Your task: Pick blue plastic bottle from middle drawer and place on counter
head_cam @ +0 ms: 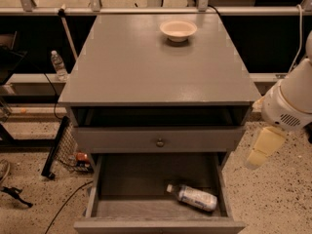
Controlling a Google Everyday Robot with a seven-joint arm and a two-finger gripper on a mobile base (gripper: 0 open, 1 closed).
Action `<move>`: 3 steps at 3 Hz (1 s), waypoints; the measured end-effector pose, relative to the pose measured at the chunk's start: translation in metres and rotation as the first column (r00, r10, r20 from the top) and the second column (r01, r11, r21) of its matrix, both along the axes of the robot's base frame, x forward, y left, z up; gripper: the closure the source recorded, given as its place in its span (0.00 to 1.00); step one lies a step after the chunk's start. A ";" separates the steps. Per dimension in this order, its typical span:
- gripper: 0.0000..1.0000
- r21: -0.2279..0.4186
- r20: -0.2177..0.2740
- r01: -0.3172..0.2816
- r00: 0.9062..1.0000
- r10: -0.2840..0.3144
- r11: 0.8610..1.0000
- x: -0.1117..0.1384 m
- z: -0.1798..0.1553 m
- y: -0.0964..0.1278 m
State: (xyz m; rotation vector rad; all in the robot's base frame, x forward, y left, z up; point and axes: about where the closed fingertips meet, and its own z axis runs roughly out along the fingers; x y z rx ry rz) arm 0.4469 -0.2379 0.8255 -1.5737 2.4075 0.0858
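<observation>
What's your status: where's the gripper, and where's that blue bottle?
Gripper off to the right, outside the middle drawer, touching nothing. Blue plastic bottle lying on its side, drawer's front right. Nothing over it; bowl at back of counter.

Counter (146, 67) — grey painted wood, smooth, faintly glossy toward the front edge. Middle drawer (141, 179): same grey wood, floor worn paler, matt. Blue plastic bottle (195, 197) inside: translucent plastic, white cap, smooth wrap label. Knob (160, 142) on the shallower front above: dull metal. Bowl (178, 29) at counter's back: pale, matt. Gripper (257, 156) low to the right of the cabinet — pale yellowish, matt, plastic-looking, under smooth white arm housing (292, 101). Floor (273, 199): speckled, hard.
</observation>
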 end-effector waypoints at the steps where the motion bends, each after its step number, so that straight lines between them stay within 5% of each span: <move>1: 0.00 -0.001 -0.030 -0.012 0.999 0.012 1.000 -0.007 -0.033 0.004; 3: 0.00 0.039 -0.040 0.041 0.998 -0.039 0.998 -0.021 -0.127 0.010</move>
